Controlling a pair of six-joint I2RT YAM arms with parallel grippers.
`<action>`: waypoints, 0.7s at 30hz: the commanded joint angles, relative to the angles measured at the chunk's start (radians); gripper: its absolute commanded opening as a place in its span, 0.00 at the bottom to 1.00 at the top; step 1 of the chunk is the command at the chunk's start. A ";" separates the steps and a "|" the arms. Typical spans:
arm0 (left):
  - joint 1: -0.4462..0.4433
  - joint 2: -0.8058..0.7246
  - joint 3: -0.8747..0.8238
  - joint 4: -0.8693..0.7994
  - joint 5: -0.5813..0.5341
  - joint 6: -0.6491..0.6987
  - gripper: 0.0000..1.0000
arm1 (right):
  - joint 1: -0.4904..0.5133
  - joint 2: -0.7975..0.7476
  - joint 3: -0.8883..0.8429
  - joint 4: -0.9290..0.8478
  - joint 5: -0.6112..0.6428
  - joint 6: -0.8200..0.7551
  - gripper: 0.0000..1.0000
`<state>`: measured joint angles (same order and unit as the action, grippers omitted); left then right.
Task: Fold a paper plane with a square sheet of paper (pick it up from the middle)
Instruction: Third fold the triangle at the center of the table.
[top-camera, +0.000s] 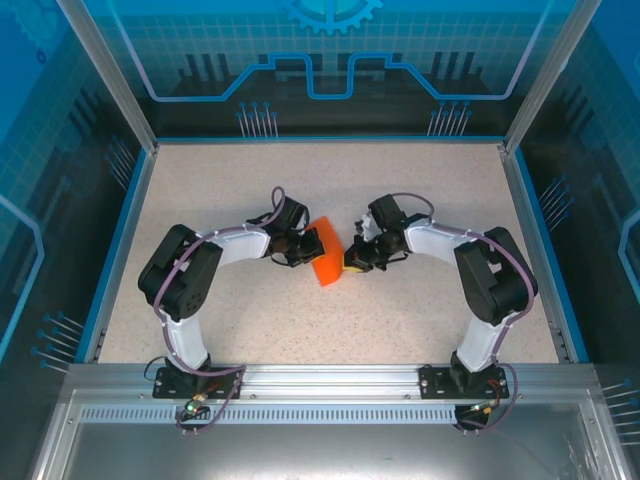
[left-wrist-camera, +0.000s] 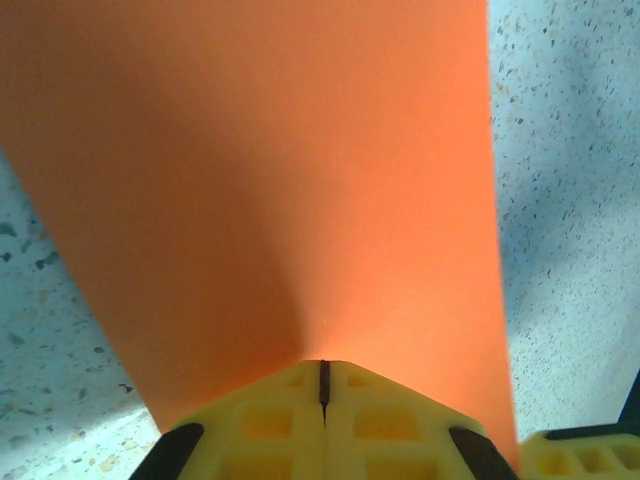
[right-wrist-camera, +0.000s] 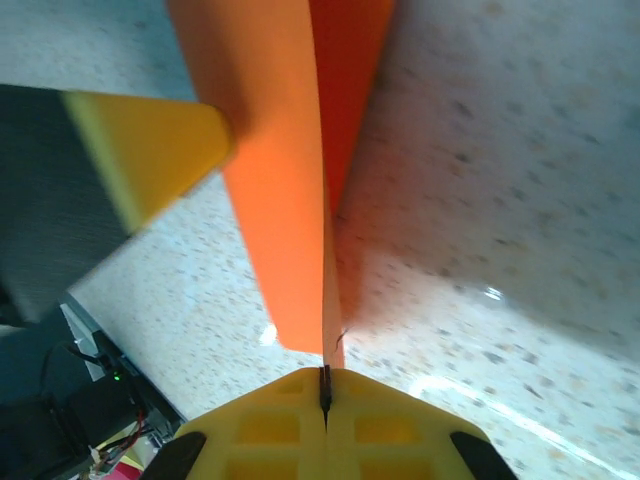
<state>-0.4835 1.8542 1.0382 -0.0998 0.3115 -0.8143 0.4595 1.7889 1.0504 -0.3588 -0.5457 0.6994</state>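
The square sheet of paper (left-wrist-camera: 280, 180) is thin orange paper with a smooth, matt face that gives no shine. The fingers (left-wrist-camera: 260, 430) of the left gripper (left-wrist-camera: 323, 385) and of the right gripper (right-wrist-camera: 324, 388) look like matt yellow plastic, moulded with shallow square pockets. The table (top-camera: 400, 320) has a pale speckled top, stone-like and a little glossy, and the rail (top-camera: 330, 378) at its near edge is brushed grey metal.

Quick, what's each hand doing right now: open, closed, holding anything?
Left hand: closed, holding the orange paper.
Right hand: closed, pinching the same orange paper at its edge.
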 joint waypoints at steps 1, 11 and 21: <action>-0.002 0.026 -0.031 -0.004 0.005 -0.013 0.01 | 0.028 0.035 0.056 -0.051 -0.026 -0.011 0.05; -0.003 0.029 -0.015 -0.040 -0.009 0.015 0.00 | 0.080 0.131 0.162 -0.014 -0.040 -0.001 0.05; 0.023 -0.082 0.017 -0.071 -0.126 0.025 0.03 | 0.090 0.179 0.172 0.019 -0.010 0.024 0.05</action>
<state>-0.4774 1.8030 1.0252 -0.1364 0.2531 -0.8093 0.5369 1.9438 1.2060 -0.3592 -0.5575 0.7048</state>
